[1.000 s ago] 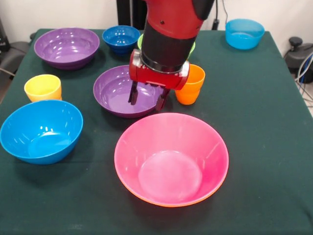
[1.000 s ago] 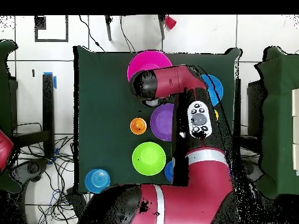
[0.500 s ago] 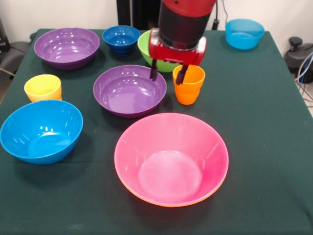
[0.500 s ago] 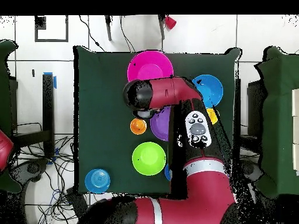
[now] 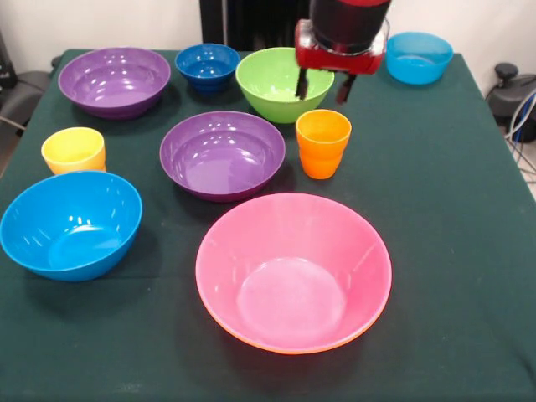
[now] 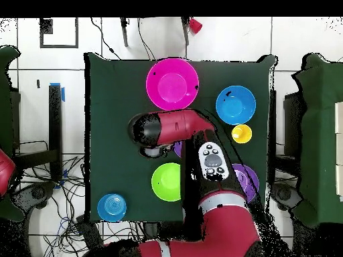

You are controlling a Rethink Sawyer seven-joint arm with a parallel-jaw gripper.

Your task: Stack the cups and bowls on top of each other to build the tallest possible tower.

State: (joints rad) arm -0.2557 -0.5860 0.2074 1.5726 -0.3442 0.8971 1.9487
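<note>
The large pink bowl [image 5: 294,272] is seen nearest the camera in the front view, nested inside an orange bowl [image 5: 251,332] of which only a thin rim shows beneath it; together they form the only stacked pair on the table [image 5: 452,218]. Just behind it, a purple bowl [image 5: 223,154] and the orange cup [image 5: 323,143] stand side by side, close together but apart. Behind these, the green bowl [image 5: 283,85] is placed, with the small dark-blue bowl [image 5: 208,65] to its left and a second purple bowl [image 5: 115,80] further left. The yellow cup [image 5: 74,150] stands upright at the left side, just behind the big blue bowl [image 5: 70,224]. A small light-blue bowl [image 5: 419,57] is set alone at the far right corner.

The gripper [image 5: 322,86] is held above the table, over the orange cup and in front of the green bowl. Its two dark fingers [image 5: 301,85] are spread apart, and nothing is held between them.

In the overhead view, the arm [image 6: 174,127] is stretched across the middle of the table, covering the orange cup and most of one purple bowl.
</note>
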